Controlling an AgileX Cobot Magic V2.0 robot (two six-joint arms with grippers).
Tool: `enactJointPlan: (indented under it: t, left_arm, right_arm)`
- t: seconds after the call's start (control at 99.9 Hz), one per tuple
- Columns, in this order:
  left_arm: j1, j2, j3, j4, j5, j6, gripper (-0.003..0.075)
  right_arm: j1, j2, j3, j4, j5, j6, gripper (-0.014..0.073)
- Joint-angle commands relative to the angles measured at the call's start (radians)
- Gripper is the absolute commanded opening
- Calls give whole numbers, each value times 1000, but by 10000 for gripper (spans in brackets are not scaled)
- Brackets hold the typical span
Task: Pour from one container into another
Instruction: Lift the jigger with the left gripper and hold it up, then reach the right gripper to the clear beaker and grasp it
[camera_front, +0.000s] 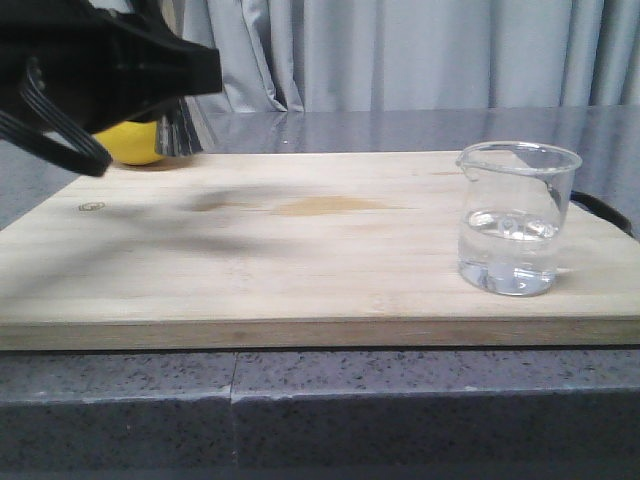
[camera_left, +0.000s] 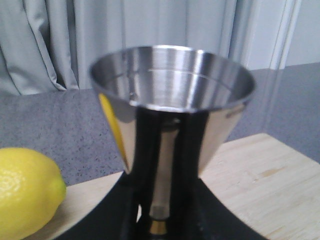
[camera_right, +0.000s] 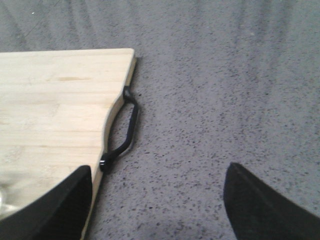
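Observation:
The steel jigger (camera_left: 172, 95) stands upright between the fingers of my left gripper (camera_left: 160, 217), which is shut on its narrow gold-banded waist. In the front view the black left arm (camera_front: 110, 65) covers the far left corner, and only a shiny sliver of the jigger (camera_front: 178, 130) shows beneath it. The clear glass beaker (camera_front: 515, 220), holding some clear liquid, stands on the right end of the wooden board (camera_front: 300, 250). My right gripper (camera_right: 157, 200) is open over the grey counter, just off the board's right edge, holding nothing.
A yellow lemon (camera_left: 25, 190) lies at the board's far left corner beside the jigger, and the lemon (camera_front: 130, 145) also shows under the left arm. The board has a black handle (camera_right: 122, 132) on its right end. Grey curtains hang behind the speckled counter (camera_right: 225, 100).

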Motion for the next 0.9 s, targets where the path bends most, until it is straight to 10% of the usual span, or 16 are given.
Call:
enactJointPlan:
  t: [0.0, 0.381, 0.891]
  left_arm:
    - [-6, -80, -26, 9, -38, -15, -19]
    - [-6, -145, -26, 9, 35, -17, -19]
    - [-6, -145, -26, 9, 39, -44, -19]
  right_arm:
    - [41, 2, -26, 6, -65, -18, 498]
    - [312, 2, -2, -16, -95, -28, 498]
    - [339, 52, 47, -16, -239, -28, 498]
